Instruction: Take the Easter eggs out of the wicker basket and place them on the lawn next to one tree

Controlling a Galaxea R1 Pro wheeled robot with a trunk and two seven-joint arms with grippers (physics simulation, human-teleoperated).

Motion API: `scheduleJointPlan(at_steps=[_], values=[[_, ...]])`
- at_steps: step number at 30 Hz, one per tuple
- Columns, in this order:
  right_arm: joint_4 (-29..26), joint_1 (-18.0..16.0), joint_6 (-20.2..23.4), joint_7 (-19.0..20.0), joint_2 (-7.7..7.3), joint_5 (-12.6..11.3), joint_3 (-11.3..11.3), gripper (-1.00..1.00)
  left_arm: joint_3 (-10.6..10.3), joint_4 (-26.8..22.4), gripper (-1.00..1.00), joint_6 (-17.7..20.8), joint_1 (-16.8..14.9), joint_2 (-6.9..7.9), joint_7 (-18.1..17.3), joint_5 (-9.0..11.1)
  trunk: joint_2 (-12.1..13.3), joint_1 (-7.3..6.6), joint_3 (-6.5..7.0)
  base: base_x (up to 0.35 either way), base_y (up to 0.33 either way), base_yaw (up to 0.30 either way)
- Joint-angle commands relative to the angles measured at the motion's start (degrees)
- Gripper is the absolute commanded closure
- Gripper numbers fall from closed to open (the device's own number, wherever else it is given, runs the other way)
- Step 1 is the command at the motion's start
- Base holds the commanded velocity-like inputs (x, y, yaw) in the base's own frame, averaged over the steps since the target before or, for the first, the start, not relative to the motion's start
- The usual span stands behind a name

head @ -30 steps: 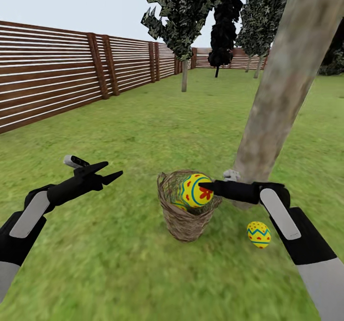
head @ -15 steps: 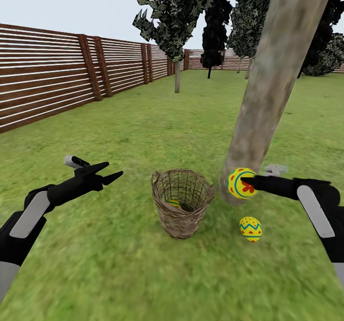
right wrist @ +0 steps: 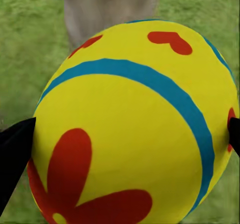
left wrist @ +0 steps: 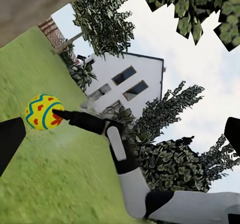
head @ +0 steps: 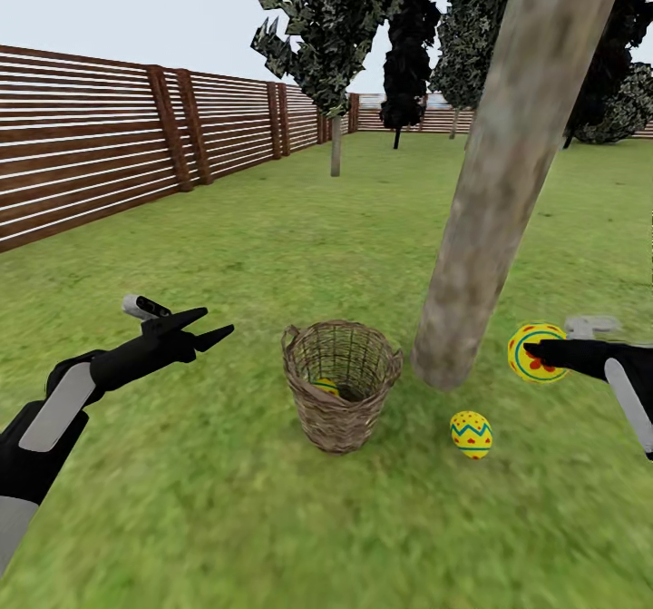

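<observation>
The brown wicker basket [head: 340, 382] stands on the lawn [head: 272, 246] just left of the pale leaning tree [head: 508, 164]. One yellow Easter egg [head: 327, 386] peeks from inside the basket. A second egg [head: 471, 434] lies on the grass at the trunk's foot. My right gripper [head: 531, 351] is shut on the third egg [head: 533, 352] [right wrist: 135, 124] [left wrist: 42, 112], held above the grass to the right of the trunk. My left gripper [head: 216, 326] hovers open, left of the basket, with nothing in it.
A brown slatted fence [head: 100, 137] runs along the left and far side. Dark thin-trunked trees [head: 336, 28] stand farther back. A white house [left wrist: 125, 81] shows in the left wrist view. Open grass lies all around the basket.
My right gripper has carried the egg out of the basket and rightward past the tree trunk. The head camera shifted slightly. The left arm has stayed put.
</observation>
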Motion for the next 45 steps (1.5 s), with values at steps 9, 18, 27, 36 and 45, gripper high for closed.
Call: scheduleJointPlan(at_steps=[9,18,27,36,45], values=[[38.2,0.0,-40.9,0.4,6.44,5.9,3.9,1.0,-3.1,0.0,-1.0,0.1,-0.1,-1.25,0.0,0.0,0.0,-0.01,-0.05,0.0,-0.329,0.0],[51.5,-1.1,-49.0,-1.7,14.73,10.4,5.1,1.0,-9.1,-2.9,-1.0,-0.6,-0.1,-9.46,0.0,-0.1,0.0,-0.01,-0.05,0.0,-0.181,0.0],[50.2,-2.0,-50.0,-4.3,14.41,10.9,5.0,1.0,-22.5,-2.3,-1.0,-6.8,0.0,-22.53,0.4,-0.4,-3.0,1.64,-1.51,0.0,0.0,0.0],[50.9,-2.0,-51.5,-5.9,14.8,15.5,5.2,1.0,-26.9,-2.1,-1.0,-13.0,0.0,-22.72,9.1,-0.3,-3.0,1.64,-1.51,0.094,-0.24,0.0],[53.5,-2.0,-51.5,-5.9,18.35,16.1,12.7,1.0,-27.0,-2.1,-1.0,-13.1,0.0,-23.17,9.7,-0.3,-3.0,1.64,-1.51,0.266,-0.169,0.0]])
